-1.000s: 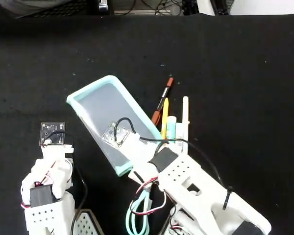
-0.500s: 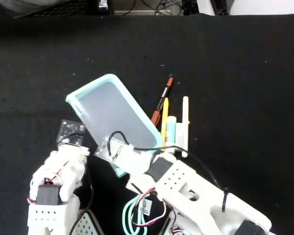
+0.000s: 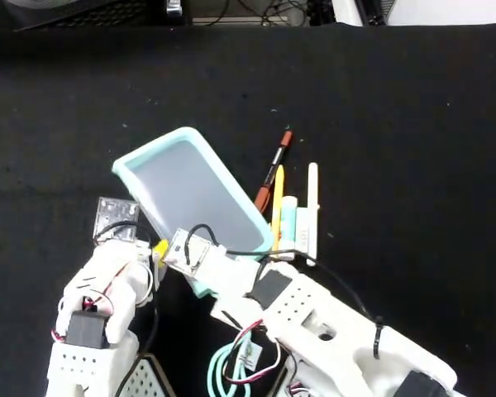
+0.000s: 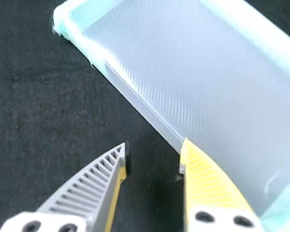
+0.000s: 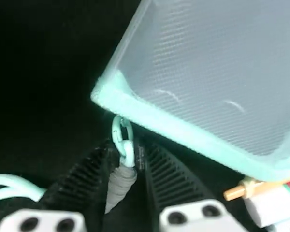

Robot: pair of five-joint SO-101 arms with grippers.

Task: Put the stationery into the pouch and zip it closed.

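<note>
The translucent pouch (image 3: 186, 186) with a teal rim lies slantwise in the middle of the black table. Its zipper pull (image 5: 123, 140), a teal ring on a grey tab, hangs off the near corner. My right gripper (image 5: 130, 152) is shut on that pull. My left gripper (image 4: 152, 154) is open beside the pouch's (image 4: 193, 72) long near-left edge, and its yellow finger (image 4: 203, 179) touches that edge. An orange pen (image 3: 274, 169), a yellow pen (image 3: 278, 203), a teal stick (image 3: 289, 217) and a white pen (image 3: 312, 207) lie together just right of the pouch.
A loop of teal cord (image 3: 227, 372) lies near the front edge under the right arm (image 3: 331, 331). The left arm (image 3: 95, 322) stands at the front left. Black cloth (image 3: 413, 149) covers the table, with open room at the back and right.
My left gripper has swung right and now reaches the pouch's near-left edge. My right wrist has drawn back along the pouch toward its near corner.
</note>
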